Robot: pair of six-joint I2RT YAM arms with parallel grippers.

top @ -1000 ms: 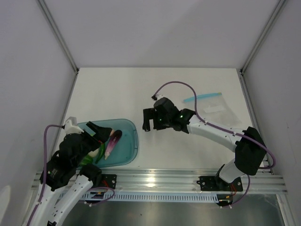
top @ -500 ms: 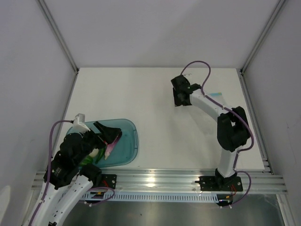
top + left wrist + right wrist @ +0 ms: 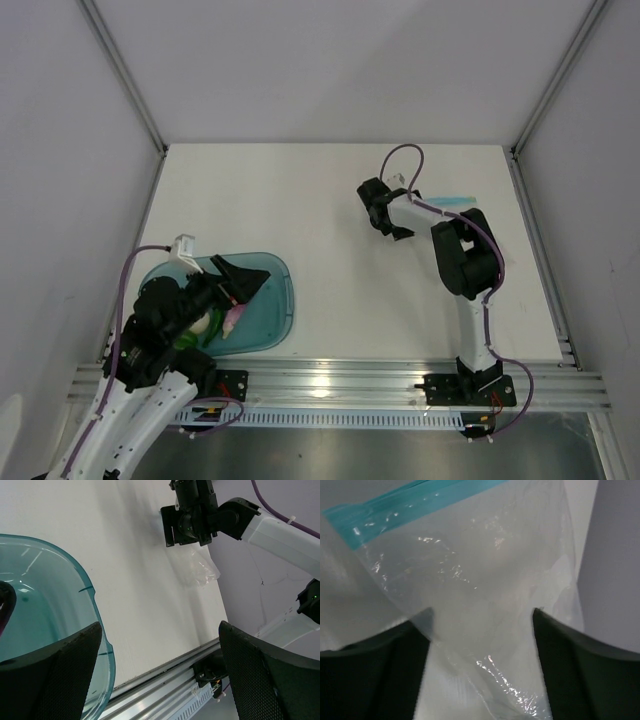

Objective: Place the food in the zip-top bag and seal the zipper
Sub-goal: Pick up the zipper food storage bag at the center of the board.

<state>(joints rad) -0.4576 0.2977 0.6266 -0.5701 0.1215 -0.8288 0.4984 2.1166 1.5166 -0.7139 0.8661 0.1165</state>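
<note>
The zip-top bag (image 3: 485, 565) fills the right wrist view, clear and crumpled, its light-blue zipper (image 3: 420, 497) along the top. My right gripper (image 3: 480, 645) is open, one finger on each side just above the bag. In the top view that gripper (image 3: 388, 222) is at the bag's left edge, and a bit of the zipper (image 3: 455, 200) shows. The food lies in the teal tray (image 3: 275, 320): a purple eggplant (image 3: 232, 318) and something green (image 3: 185, 340), mostly hidden by my left arm. My left gripper (image 3: 240, 280) is open and empty above the tray.
The left wrist view shows the tray rim (image 3: 85, 587) at left, the right gripper (image 3: 192, 515) and bag (image 3: 200, 567) across the white table, and the metal rail (image 3: 165, 680) at the near edge. The right arm's folded elbow (image 3: 465, 260) stands over the bag.
My right arm swung from the table's middle back to the far right and folded up over the bag. My left gripper shifted slightly right above the tray.
</note>
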